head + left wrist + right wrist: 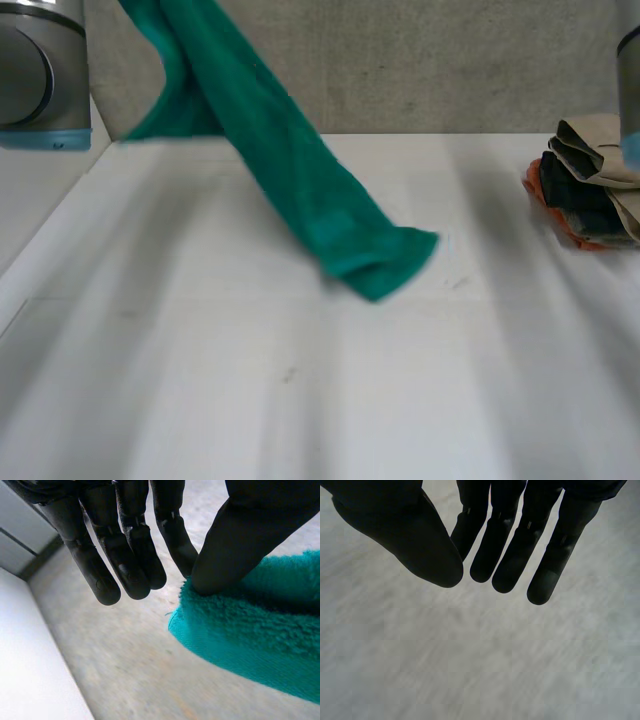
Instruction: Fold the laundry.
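A green towel (290, 170) hangs down slanting from the upper left, and its lower end hangs in the air over the white table (300, 400) near the middle. In the left wrist view my left hand (130, 545) pinches an edge of the green towel (250, 625) between its thumb and a straight finger; the other fingers hang straight beside it. My right hand (510, 555) is held over a bare grey surface with straight fingers. Its thumb lies close to them and nothing is between.
A pile of folded laundry (590, 190) in beige, dark and orange sits at the table's far right edge. My left arm's grey joint (40, 75) is at the upper left, and my right arm (630, 90) is above the pile.
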Available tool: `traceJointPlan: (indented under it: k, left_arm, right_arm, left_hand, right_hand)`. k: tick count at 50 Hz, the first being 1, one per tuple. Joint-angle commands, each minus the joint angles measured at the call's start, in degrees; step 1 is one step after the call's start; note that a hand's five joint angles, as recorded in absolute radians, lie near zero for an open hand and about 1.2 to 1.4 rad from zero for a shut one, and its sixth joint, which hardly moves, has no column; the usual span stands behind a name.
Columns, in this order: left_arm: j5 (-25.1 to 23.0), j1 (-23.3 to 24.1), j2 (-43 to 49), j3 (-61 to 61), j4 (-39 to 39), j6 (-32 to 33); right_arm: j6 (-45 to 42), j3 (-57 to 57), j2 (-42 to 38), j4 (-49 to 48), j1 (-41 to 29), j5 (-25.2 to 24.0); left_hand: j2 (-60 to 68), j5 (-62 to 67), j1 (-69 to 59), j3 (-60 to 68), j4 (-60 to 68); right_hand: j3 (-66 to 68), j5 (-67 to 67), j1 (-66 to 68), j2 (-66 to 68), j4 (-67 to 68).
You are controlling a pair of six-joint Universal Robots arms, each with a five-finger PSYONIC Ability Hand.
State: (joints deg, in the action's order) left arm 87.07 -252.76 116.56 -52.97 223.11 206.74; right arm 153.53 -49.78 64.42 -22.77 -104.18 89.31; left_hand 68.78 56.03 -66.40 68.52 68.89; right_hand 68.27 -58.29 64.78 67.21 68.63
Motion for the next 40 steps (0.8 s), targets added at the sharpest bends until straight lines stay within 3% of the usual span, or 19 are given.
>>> traceJointPlan:
  k: [1,2,3,6,11,19,27,40]
  left_arm:
    - [1.0,0.25,-1.51,-9.94,-4.08,-1.08]
    - [0.91,0.25,-2.12,-11.7,-4.52,-1.08]
    - [0.82,0.25,-3.26,-14.67,-5.22,-1.08]
    - [0.12,0.25,-4.93,-19.52,-5.4,-1.08]
    - [-2.08,-0.02,-9.42,-26.3,-5.31,-0.81]
    - [-2.25,0.33,-18.02,-26.48,-7.86,-0.9]
    - [-2.25,4.11,-26.55,-23.32,-15.94,-1.08]
    - [-1.55,11.05,-30.34,-14.89,-22.27,-1.16]
  right_arm:
    - [0.63,-3.75,1.15,7.62,0.12,-2.56]
    - [0.63,-3.92,0.71,10.08,0.03,-2.56]
    - [0.8,-4.97,-0.34,15.16,0.03,-2.48]
    - [1.24,-9.0,-1.4,22.91,-0.58,-2.39]
    - [3.78,-16.66,-1.75,26.99,-3.04,-1.86]
    - [17.67,-19.66,-5.61,27.69,-9.19,-2.47]
    - [26.98,-8.7,-15.7,29.0,-18.42,-5.46]
    - [39.55,16.63,-38.04,34.19,-30.64,-8.1]
  left_hand:
    - [11.22,13.97,-13.6,11.48,11.11]
    - [11.22,13.97,-13.6,11.48,11.11]
    - [11.22,13.97,-13.6,11.48,11.11]
    - [11.22,13.97,-13.6,11.48,11.11]
    - [11.22,13.97,-13.6,11.48,11.11]
    - [11.22,13.97,-13.6,11.48,11.11]
    - [11.22,13.97,-13.6,11.48,11.11]
    - [11.22,13.97,-13.6,11.48,11.11]
  right_hand:
    - [11.73,-11.71,15.22,12.79,11.37]
    - [10.96,-10.93,14.44,12.02,10.59]
    - [-13.03,13.05,-9.55,-11.97,-13.4]
    - [-55.67,55.7,-52.19,-54.62,-56.04]
    - [-58.27,58.29,-54.78,-57.21,-58.63]
    - [-58.27,58.29,-54.78,-57.21,-58.63]
    - [-58.27,58.29,-54.78,-57.21,-58.63]
    - [-57.35,57.37,-53.86,-56.29,-57.71]
